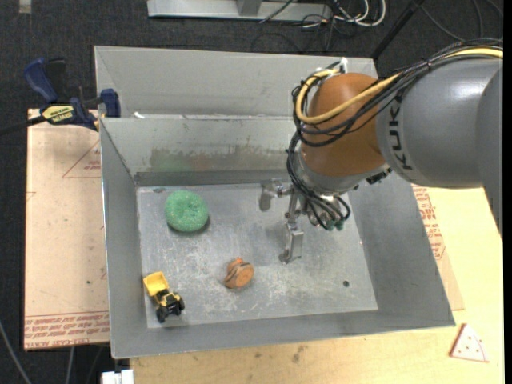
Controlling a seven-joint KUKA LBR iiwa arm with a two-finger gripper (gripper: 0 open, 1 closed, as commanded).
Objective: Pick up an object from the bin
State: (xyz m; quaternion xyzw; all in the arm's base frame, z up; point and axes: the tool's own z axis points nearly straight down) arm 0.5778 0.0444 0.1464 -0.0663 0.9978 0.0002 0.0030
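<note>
I saw the grey bin (120,238), then the arm (448,126), lettered KUKA, with its hand (280,222) spread and empty over bare floor right of centre. A green round pad (187,212) and a yellow toy truck (163,296) lay well left. A small brown lump (238,274) lay nearest. Nothing was picked yet, so I judged the next move to be centring over that lump before descending.

the arm (448,118) runs off the right edge; its orange cover (344,126) hides the far right corner of the bin (208,142).
</note>
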